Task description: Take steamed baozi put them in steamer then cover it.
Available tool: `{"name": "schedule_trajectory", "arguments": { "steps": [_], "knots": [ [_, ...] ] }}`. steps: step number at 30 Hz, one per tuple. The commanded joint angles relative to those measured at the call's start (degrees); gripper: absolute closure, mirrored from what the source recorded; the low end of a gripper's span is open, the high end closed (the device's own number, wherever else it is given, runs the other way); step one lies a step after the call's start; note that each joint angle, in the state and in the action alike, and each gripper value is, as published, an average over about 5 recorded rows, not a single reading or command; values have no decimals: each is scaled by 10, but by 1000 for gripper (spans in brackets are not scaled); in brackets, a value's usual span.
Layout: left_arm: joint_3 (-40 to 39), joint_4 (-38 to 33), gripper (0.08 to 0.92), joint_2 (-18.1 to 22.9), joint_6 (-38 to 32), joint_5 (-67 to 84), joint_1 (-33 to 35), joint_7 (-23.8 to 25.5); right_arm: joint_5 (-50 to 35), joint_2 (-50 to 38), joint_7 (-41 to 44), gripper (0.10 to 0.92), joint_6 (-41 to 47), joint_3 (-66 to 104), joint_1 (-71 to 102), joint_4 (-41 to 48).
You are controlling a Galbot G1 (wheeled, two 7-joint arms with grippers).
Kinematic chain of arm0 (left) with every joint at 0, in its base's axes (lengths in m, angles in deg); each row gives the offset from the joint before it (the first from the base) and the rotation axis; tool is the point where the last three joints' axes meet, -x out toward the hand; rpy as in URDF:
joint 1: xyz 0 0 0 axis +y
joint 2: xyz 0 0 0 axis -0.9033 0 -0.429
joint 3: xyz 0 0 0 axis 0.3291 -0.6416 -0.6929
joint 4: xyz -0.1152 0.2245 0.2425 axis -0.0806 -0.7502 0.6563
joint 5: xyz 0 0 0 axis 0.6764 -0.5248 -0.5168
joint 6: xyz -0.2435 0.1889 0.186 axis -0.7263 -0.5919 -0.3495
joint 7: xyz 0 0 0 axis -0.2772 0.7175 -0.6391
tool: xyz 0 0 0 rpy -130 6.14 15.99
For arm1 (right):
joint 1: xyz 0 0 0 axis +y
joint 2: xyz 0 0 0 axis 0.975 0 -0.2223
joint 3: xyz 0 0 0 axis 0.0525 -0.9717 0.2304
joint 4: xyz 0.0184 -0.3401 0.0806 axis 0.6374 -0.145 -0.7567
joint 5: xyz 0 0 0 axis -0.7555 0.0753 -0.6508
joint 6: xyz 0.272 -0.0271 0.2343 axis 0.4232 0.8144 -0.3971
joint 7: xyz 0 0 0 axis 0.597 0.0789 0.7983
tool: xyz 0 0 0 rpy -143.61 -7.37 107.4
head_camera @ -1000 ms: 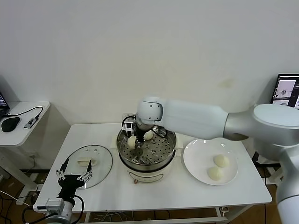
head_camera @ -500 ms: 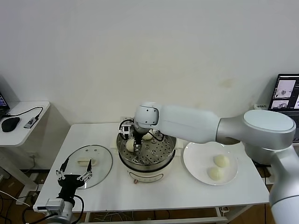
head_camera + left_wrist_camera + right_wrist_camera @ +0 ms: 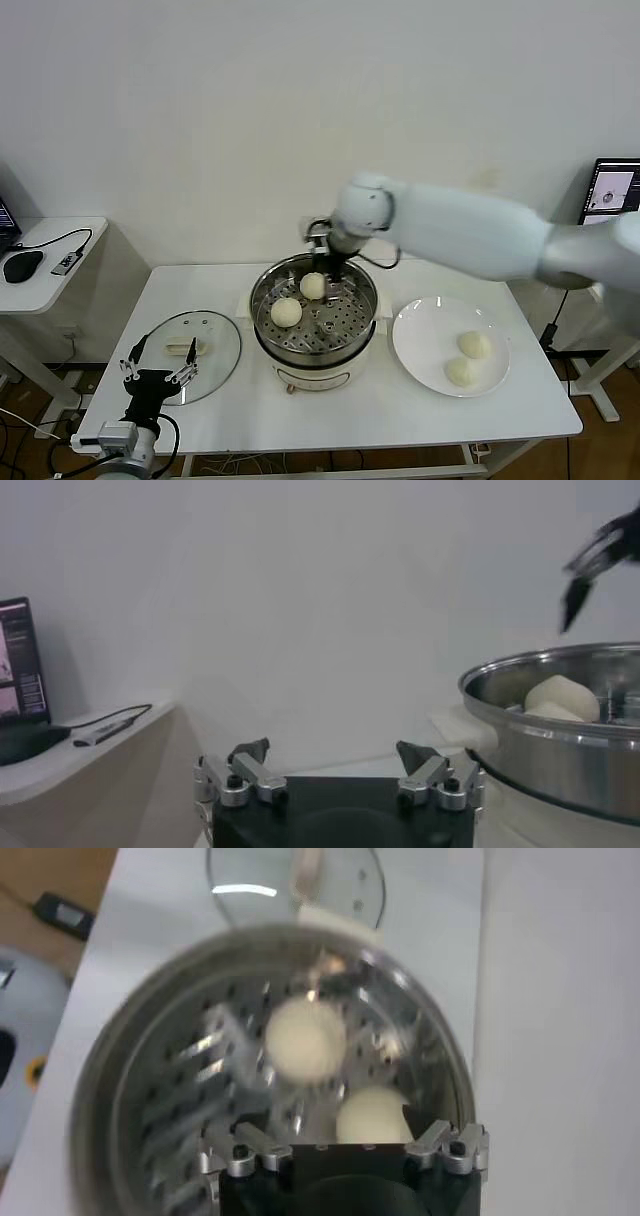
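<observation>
Two baozi in steamer; right hand released above; cover, plate flanking (left hand released).

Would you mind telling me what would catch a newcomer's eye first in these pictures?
First, the shiny steamer at the middle of the table, with two baozi on its perforated floor and the open right gripper hanging empty above its far rim. Next, the white plate to its right with two more buns, and the glass cover lying flat to its left, beside the idle, open left gripper.
</observation>
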Motion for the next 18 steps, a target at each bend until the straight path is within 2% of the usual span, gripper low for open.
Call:
{"name": "schedule_trajectory", "arguments": {
  "steps": [1,8,18],
  "knots": [
    [-5,3,177,-3,-1,-1,0,0,86,-229,96,203,-93,-3,-22,-104],
    [-10,7,177,-4,-2,-3,1,0,161,-324,80,203,-121,20,67,-125],
    [-10,8,177,1,0,-10,3,0,251,-346,66,203,-130,160,264,-95]
  ]
}}
